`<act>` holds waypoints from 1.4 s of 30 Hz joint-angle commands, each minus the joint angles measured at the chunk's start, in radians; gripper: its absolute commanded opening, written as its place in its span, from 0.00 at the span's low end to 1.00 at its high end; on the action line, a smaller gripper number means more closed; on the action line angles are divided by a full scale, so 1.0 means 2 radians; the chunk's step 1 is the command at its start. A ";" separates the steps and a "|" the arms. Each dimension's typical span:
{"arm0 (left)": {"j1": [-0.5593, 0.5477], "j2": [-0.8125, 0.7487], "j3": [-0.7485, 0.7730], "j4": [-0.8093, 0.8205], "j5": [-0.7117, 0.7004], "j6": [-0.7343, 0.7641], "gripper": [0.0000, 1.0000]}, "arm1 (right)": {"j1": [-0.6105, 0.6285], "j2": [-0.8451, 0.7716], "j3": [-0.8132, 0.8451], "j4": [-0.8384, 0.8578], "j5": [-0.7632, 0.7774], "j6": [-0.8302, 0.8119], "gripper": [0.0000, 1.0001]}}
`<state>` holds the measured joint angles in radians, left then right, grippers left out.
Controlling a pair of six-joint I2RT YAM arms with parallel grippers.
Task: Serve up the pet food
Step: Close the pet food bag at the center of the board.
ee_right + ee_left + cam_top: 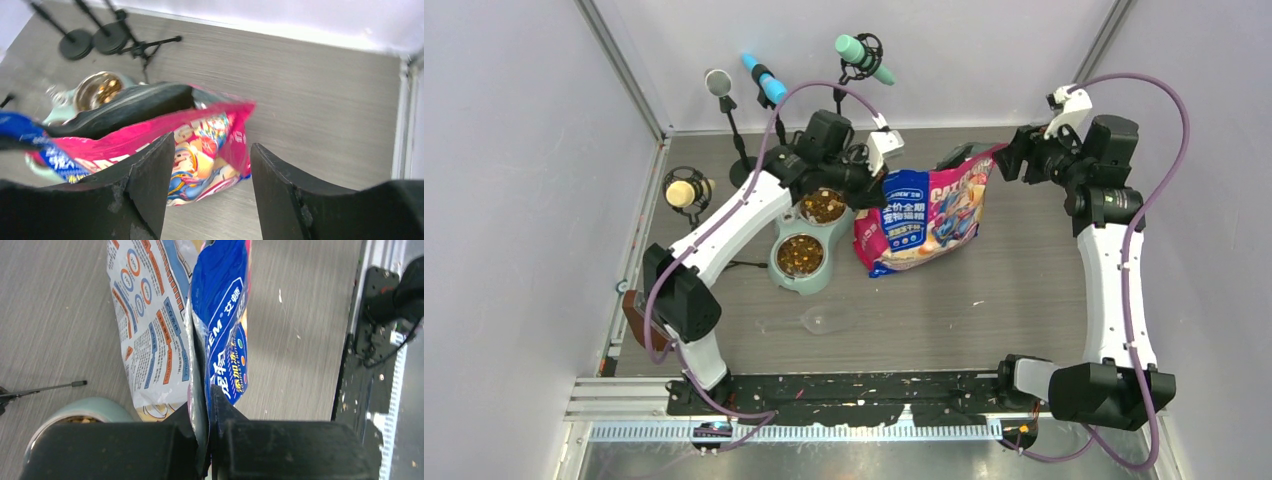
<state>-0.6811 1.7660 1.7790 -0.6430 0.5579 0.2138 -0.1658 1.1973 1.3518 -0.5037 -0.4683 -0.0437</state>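
Brown kibble [824, 207] fills both steel bowls of the mint-green feeder [809, 282] left of centre. The glossy pink, white and blue pet food bag [929, 215] stands beside it, its mouth open toward the back. My left gripper [871, 183] is shut on the bag's left top edge; in the left wrist view the blue bag edge [220, 335] is pinched between the fingers [227, 412]. My right gripper [1014, 155] is open just right of the bag's top corner, and the bag [200, 150] shows beyond its spread fingers [155, 170] without touching.
A clear plastic scoop [819, 321] lies on the table in front of the feeder. Several microphones on stands [724, 100] line the back left. The far bowl [97, 90] and stand bases [95, 40] show in the right wrist view.
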 commanded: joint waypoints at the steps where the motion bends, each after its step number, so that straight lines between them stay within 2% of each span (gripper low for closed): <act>1: 0.024 -0.056 0.051 -0.071 0.126 0.062 0.00 | 0.002 -0.001 0.050 -0.031 -0.168 -0.132 0.66; 5: 0.038 -0.045 0.065 -0.073 0.120 0.056 0.00 | 0.034 0.008 0.084 -0.064 -0.212 -0.211 0.69; 6: 0.039 -0.042 0.069 -0.072 0.114 0.053 0.04 | 0.058 0.015 0.098 -0.079 -0.209 -0.225 0.70; 10: 0.040 -0.034 0.075 -0.057 0.099 0.034 0.49 | 0.134 0.054 0.138 -0.125 -0.177 -0.282 0.76; 12: 0.040 -0.032 0.071 -0.043 0.096 0.020 0.57 | 0.160 0.075 0.151 -0.132 -0.161 -0.288 0.82; 13: 0.040 -0.032 0.067 -0.036 0.093 0.015 0.59 | 0.169 0.081 0.156 -0.131 -0.144 -0.290 0.93; 14: 0.040 -0.032 0.063 -0.029 0.091 0.010 0.59 | 0.188 0.089 0.156 -0.131 -0.132 -0.295 0.96; 17: 0.040 -0.030 0.056 -0.023 0.096 0.005 0.59 | 0.216 0.100 0.151 -0.121 -0.091 -0.336 0.99; 20: 0.040 -0.025 0.054 -0.023 0.091 0.005 0.54 | 0.222 0.117 0.161 -0.130 -0.107 -0.369 0.99; 23: 0.040 -0.019 0.056 -0.026 0.081 0.006 0.48 | 0.222 0.148 0.198 -0.174 -0.112 -0.403 0.97; 29: 0.041 -0.001 0.076 -0.054 0.080 0.011 0.35 | 0.222 0.217 0.293 -0.289 -0.090 -0.465 0.81; 31: 0.044 0.005 0.085 -0.068 0.086 0.014 0.30 | 0.222 0.233 0.319 -0.318 -0.086 -0.479 0.71; 33: 0.048 0.010 0.094 -0.082 0.096 0.018 0.26 | 0.222 0.241 0.327 -0.327 -0.083 -0.485 0.54; 36: 0.053 0.012 0.096 -0.088 0.102 0.018 0.21 | 0.222 0.245 0.329 -0.330 -0.085 -0.488 0.49; 38: 0.056 0.012 0.095 -0.088 0.102 0.017 0.18 | 0.222 0.245 0.329 -0.331 -0.086 -0.490 0.52; 41: 0.063 0.013 0.094 -0.090 0.101 0.018 0.01 | 0.222 0.244 0.330 -0.328 -0.095 -0.493 0.64; 42: 0.066 0.013 0.094 -0.090 0.102 0.018 0.00 | 0.222 0.243 0.331 -0.326 -0.097 -0.494 0.66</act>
<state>-0.5713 1.7969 1.9278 -0.8062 0.7357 0.2420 0.2813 1.6886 1.9713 -1.1515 -0.6636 -0.9970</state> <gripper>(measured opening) 0.056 0.622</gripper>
